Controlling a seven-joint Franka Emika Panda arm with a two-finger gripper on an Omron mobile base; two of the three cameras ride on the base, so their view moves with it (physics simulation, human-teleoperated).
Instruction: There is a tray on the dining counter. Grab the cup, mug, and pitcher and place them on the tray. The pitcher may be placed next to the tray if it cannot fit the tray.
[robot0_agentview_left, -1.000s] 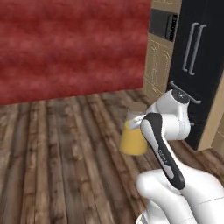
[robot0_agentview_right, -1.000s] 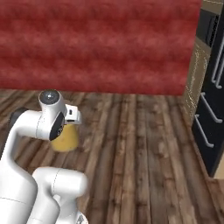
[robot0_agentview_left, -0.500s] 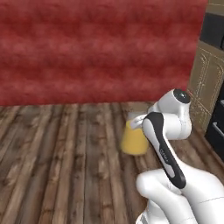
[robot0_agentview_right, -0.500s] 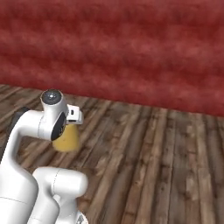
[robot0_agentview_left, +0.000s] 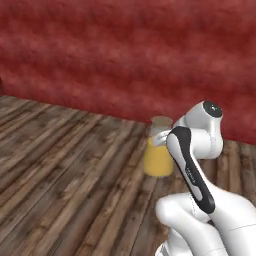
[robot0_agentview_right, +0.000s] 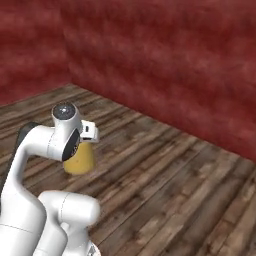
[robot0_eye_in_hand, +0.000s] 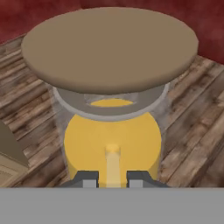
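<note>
Pitcher (robot0_eye_in_hand: 111, 131): we are seeing it held up off the floor, right in front of the arm; in the hand view it is sitting just past the finger tips, orange liquid filling most of the clear glass.
Lid (robot0_eye_in_hand: 109, 46): round, tan, sitting on top of the pitcher neck; in the left base view we are seeing it just left of the wrist.
End effector (robot0_eye_in_hand: 112, 178): we are reading it as pinching the pitcher; the two dark tips are standing close together w/ a thin pale-yellow part of the pitcher between them.
Arm (robot0_agentview_left: 192, 165): white w/ dark joints, folding up close to the base, wrist beside the pitcher.
Floor (robot0_agentview_left: 60, 170): dark wood planks, running under the pitcher.
Wall (robot0_agentview_right: 165, 55): red, mottled, standing behind the floor; in the right base view we are seeing a corner in it at upper left.
</note>
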